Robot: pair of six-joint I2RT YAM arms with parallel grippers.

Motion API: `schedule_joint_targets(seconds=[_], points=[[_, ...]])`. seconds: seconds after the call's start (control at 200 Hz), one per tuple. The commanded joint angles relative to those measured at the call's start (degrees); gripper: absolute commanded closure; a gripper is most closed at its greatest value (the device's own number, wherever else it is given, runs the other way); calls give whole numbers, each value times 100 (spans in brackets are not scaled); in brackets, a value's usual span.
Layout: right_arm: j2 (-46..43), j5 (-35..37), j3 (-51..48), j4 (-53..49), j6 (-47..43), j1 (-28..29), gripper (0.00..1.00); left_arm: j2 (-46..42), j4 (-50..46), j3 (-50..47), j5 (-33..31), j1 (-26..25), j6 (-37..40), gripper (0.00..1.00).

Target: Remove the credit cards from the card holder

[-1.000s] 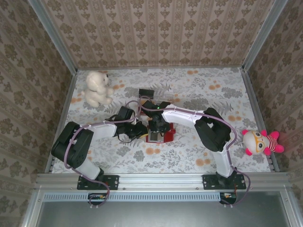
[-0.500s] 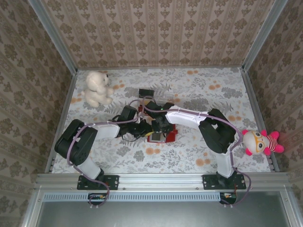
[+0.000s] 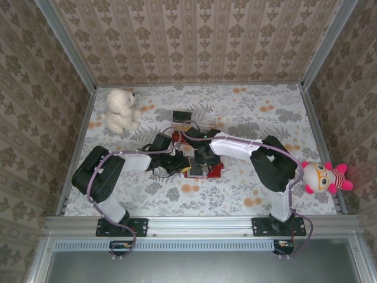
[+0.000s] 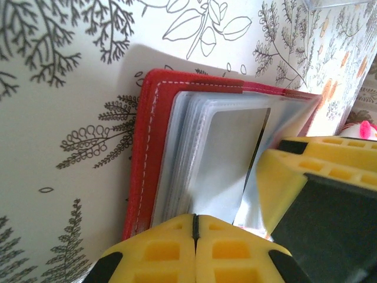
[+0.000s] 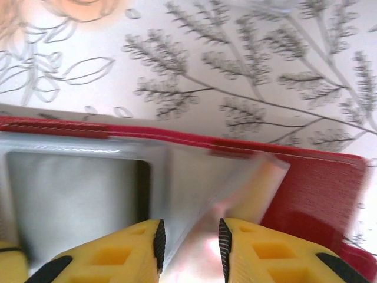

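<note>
- Card holder point(image 3: 213, 171) is seen from above, laid open on the table point(image 3: 265, 118), mid-front.
- At the left wrist, the left claw point(image 4: 194, 236) is clenched at the sleeves' point(image 4: 224, 153) near edge, likely to steady the holder.
- At the right wrist, the right claw point(image 5: 189, 236) is parted astride a lifted sleeve point(image 5: 235, 183), presumably so it can be emptied.

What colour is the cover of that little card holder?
The card holder is red, with pale stitching near its edge; the left wrist view shows it best.

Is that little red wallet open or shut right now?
Open. The card holder lies spread, red cover underneath, its clear sleeves fanned out and exposed.
</note>
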Motion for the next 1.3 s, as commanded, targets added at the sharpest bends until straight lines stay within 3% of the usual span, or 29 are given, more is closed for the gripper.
schedule_joint_targets(seconds=[0.0, 0.39, 0.69, 0.965, 1.295], points=[[-274, 536, -165, -427, 136, -124, 67, 111, -556, -8, -289, -23, 92, 94], [-382, 345, -567, -316, 196, -267, 67, -12, -373, 113, -130, -56, 209, 94], [-572, -832, -1152, 825, -242, -674, 69, 27, -123, 510, -84, -360, 169, 93], [-650, -1977, -1395, 1841, -826, -1077, 78, 342, -33, 855, -237, -603, 84, 94], [-767, -2187, -1612, 2109, -1011, -1270, 79, 913, -850, 1722, -689, -498, 664, 98]])
